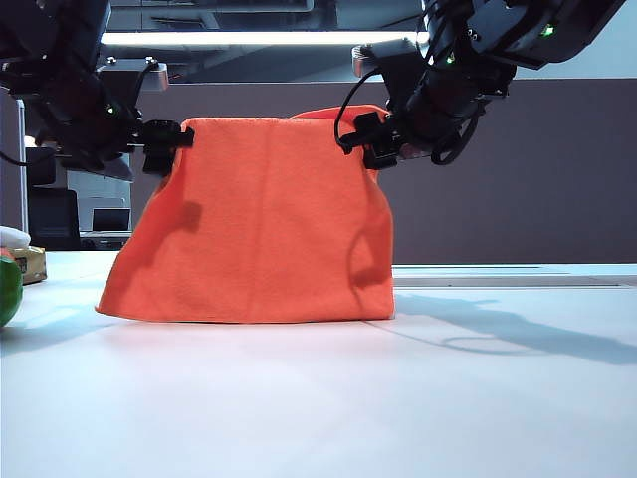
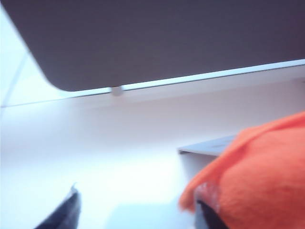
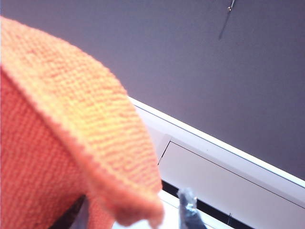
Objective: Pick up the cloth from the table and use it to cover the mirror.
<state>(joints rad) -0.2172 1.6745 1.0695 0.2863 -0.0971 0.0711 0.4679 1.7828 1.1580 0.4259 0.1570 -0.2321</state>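
Over the middle of the table [image 1: 318,398], the cloth [image 1: 261,224] hangs like a tent over something upright. I judge this is the mirror, but no glass shows in the exterior view; the orange fabric hides it fully from the top edge down to the tabletop. So the main part of my task looks done: the cloth is off the table and draped over the mirror. What remains, as I judge it, is only to pull both arms away without dragging the fabric off.

My left gripper [image 1: 167,141] is at the cloth's upper corner at about 10 o'clock of the drape, touching or almost touching the fabric. In the left wrist view the cloth [image 2: 257,176] lies over one finger, and the other dark finger [image 2: 64,214] stands well apart from it — so these jaws look open, and I do not think they pinch anything now.

My right gripper [image 1: 383,144] is at the upper corner at about 2 o'clock, close against the raised fold there. In the right wrist view the cloth [image 3: 71,143] bulges over the near side and only one fingertip [image 3: 188,210] shows clearly beside the fabric edge. These jaws are part open and do not grip the fold.

At 9 o'clock of the exterior view, a green round object [image 1: 8,289] sits at the table edge, well apart from the cloth.
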